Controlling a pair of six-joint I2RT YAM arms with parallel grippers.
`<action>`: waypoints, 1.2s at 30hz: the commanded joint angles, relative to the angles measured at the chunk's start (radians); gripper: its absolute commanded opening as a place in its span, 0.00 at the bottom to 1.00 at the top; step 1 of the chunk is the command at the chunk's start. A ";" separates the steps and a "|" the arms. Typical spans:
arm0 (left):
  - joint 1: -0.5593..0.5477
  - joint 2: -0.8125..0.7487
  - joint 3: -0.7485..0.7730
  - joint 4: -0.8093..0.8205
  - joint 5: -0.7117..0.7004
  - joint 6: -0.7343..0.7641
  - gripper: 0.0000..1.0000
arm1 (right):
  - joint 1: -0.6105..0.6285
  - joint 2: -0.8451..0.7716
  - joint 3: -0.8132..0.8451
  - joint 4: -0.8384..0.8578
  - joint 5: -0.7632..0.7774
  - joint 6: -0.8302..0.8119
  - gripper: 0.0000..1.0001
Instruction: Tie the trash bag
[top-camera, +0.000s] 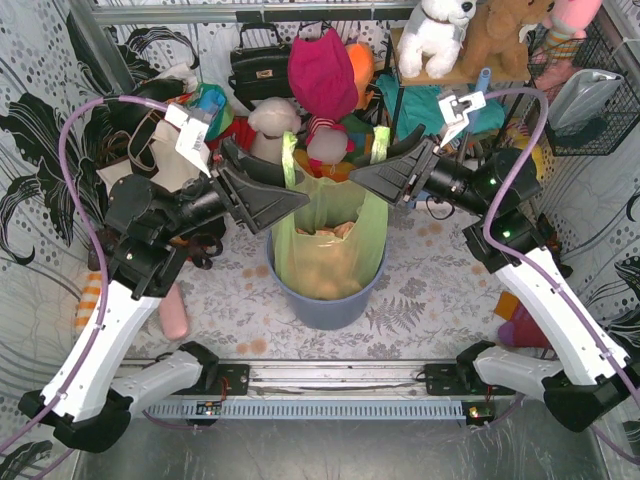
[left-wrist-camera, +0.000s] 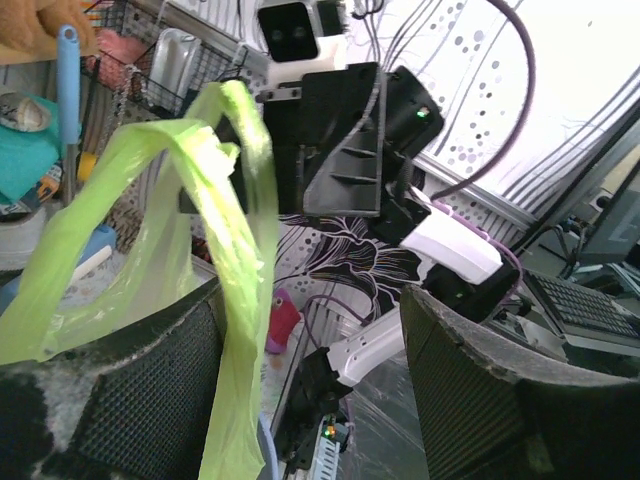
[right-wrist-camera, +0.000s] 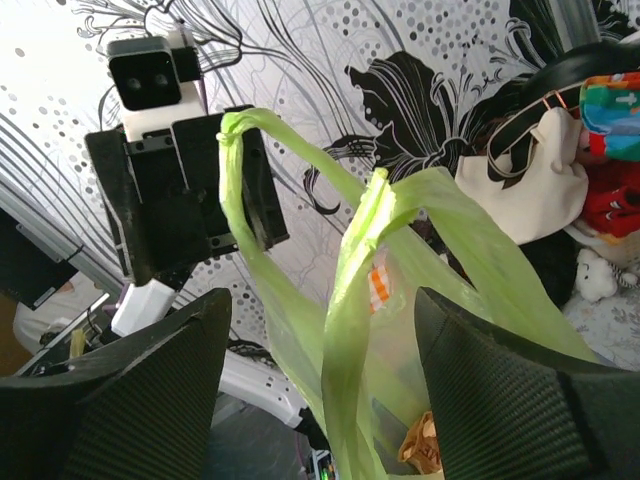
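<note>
The light-green trash bag (top-camera: 330, 250) stands in the blue-grey bin (top-camera: 330, 305) at the table's middle, with brown paper showing through it. Its two handles stand up: the left handle (top-camera: 289, 160) and the right handle (top-camera: 380, 145). My left gripper (top-camera: 295, 187) is open at the left handle, which hangs between its jaws close to the left finger in the left wrist view (left-wrist-camera: 240, 250). My right gripper (top-camera: 372, 185) is open at the right handle, which hangs between its jaws in the right wrist view (right-wrist-camera: 365, 300). Neither gripper grips plastic.
Behind the bin lies a heap of soft toys and bags: a black handbag (top-camera: 262, 65), a magenta cloth (top-camera: 322, 75), a cream tote (top-camera: 150, 160) at the left. A wire basket (top-camera: 590, 90) hangs at the right. A pink object (top-camera: 175, 310) lies near the left arm.
</note>
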 joint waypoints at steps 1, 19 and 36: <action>0.006 0.002 0.037 0.109 0.052 -0.032 0.76 | 0.002 0.030 0.077 0.087 -0.061 0.013 0.72; 0.007 0.161 0.436 -0.176 -0.230 0.180 0.73 | 0.002 0.167 0.483 -0.160 0.018 -0.164 0.54; 0.032 0.250 0.448 -0.245 -0.271 0.229 0.73 | 0.003 0.097 0.287 -0.262 0.195 -0.238 0.56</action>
